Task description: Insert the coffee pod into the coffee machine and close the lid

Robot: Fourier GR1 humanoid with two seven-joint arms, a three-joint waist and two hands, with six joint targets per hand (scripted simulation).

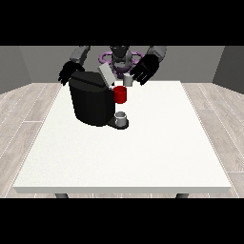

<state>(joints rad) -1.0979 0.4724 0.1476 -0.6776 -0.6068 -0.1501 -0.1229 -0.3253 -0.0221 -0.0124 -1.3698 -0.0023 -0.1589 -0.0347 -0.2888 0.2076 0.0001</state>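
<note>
Front view: we read no writing on the black coffee machine (89, 102); its lid (106, 75) stands raised at upper centre. Fingers of the hand at the view's right (144, 70) hold a small white mug; the hand at the view's left (68, 73) we cannot tell.

single front cam, set across the large white rectangular table (143, 157) from the grey humanoid robot (121, 56), facing it, raised and tilted down. far enough back that the whole tabletop fits, near edge included; robot small at top.

Coffee machine (90, 102) left of mug (121, 94)
</note>
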